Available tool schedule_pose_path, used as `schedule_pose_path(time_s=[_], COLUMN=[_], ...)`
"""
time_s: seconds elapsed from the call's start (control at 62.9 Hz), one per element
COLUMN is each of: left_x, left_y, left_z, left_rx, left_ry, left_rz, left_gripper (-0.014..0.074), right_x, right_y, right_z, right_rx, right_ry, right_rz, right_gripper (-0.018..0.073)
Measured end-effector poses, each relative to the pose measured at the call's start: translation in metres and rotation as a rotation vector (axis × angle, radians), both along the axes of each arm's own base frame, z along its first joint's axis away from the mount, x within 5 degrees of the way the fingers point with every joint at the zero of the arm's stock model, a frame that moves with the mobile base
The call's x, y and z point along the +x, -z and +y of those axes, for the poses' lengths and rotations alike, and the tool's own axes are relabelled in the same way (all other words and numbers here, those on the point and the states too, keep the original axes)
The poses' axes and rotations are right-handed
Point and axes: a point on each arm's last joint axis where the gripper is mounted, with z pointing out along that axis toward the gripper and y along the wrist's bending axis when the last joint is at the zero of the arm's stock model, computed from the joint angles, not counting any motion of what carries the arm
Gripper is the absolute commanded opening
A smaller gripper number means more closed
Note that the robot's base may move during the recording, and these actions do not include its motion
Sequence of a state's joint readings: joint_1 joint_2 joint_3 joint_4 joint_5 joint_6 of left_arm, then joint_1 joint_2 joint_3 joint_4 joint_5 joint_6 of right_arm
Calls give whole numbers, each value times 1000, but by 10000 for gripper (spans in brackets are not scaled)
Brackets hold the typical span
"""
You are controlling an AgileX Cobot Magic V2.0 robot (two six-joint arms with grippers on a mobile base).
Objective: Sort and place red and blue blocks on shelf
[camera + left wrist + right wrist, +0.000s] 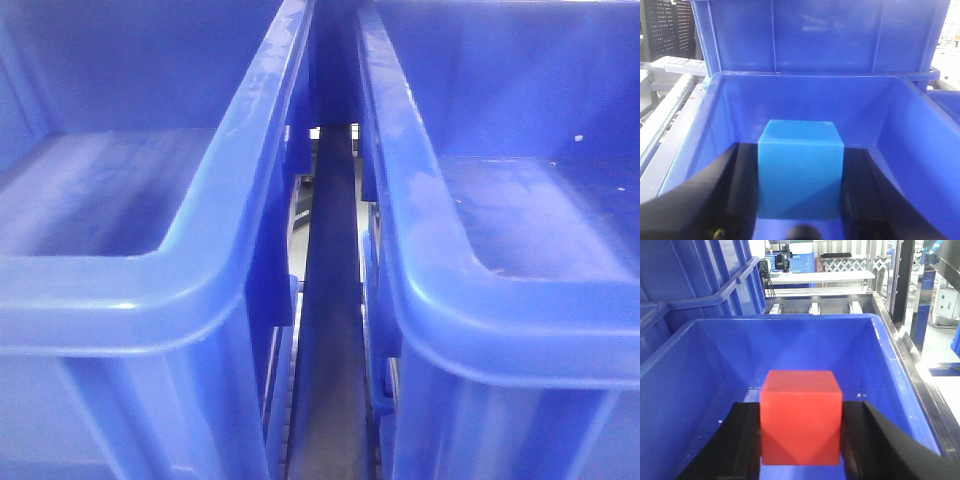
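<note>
Inside left blue bin (715,125), blue block (801,170) was held clamped by left gripper (801,195); inside right blue bin (695,375), red block (801,415) was pinched likewise by right gripper (801,440); floor contact could not be told; blocks were judged best lowered level, then released clear of walls.

the left gripper (801,150) showed two broad, matte black fingers (725,195), wide at the base and narrowing toward the tips, with outer edges that sloped like wedges. a small yellowish speck (716,233) sat low on the finger at the view's left side, and a dark rounded knob (802,233) bulged at the bottom edge between the two. the right gripper (801,406) looked much the same: matte black fingers (890,450), flat on the inner faces, plain and unmarked where they showed.
</note>
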State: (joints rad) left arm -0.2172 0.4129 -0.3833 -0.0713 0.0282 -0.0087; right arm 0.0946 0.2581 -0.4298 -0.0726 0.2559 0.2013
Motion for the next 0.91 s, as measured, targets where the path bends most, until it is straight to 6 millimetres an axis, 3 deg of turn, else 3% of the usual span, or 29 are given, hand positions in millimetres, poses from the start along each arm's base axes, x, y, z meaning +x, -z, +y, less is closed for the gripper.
schedule_pose_path(time_s=[0.906], left_x=[0], left_y=[0], left_z=[0], left_rx=[0], left_ry=[0], left_rz=[0], left_gripper=[321], right_x=[0], right_y=[0], right_z=[0], right_rx=[0], right_ry=[0], right_rz=[0], right_gripper=[372])
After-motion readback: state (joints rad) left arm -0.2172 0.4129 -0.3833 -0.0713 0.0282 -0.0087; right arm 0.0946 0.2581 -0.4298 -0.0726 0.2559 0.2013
